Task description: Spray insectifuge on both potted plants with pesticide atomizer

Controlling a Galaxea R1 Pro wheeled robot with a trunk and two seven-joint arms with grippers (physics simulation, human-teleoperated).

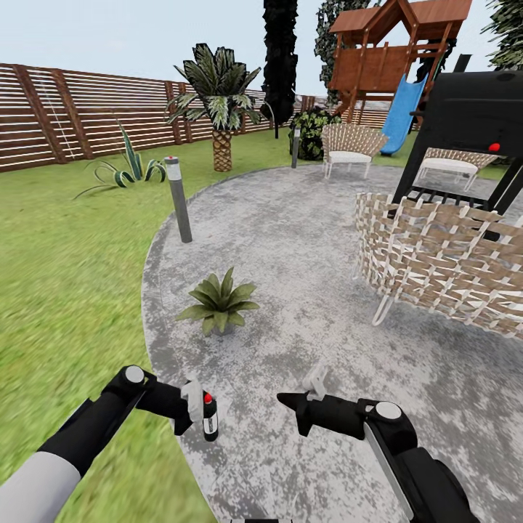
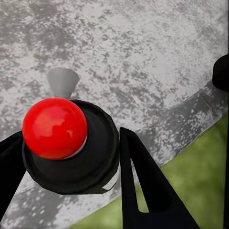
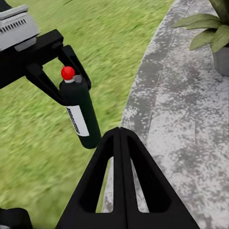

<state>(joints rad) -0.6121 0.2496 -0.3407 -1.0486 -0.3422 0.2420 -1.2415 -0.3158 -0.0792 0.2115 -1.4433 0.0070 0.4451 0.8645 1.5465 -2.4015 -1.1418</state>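
My left gripper (image 1: 197,414) is shut on the pesticide atomizer (image 1: 210,419), a slender dark green bottle with a white label and a round red cap, held upright just above the patio's edge. The left wrist view looks down on the atomizer's red cap (image 2: 55,128), with a black finger (image 2: 143,186) on either side. A potted plant (image 1: 218,300), a low rosette of pointed green leaves, stands on the grey patio ahead of the left gripper. My right gripper (image 1: 285,399) is shut and empty, pointing toward the atomizer (image 3: 80,114). The plant's leaves (image 3: 210,26) show beyond it.
The round grey patio (image 1: 305,240) meets the lawn (image 1: 65,276) on the left. A grey bollard light (image 1: 177,200) stands at the patio's rim. Wicker chairs (image 1: 436,261), a black grill (image 1: 472,116), a palm (image 1: 219,109), a spiky plant (image 1: 129,171) and the slatted fence (image 1: 73,109) lie beyond.
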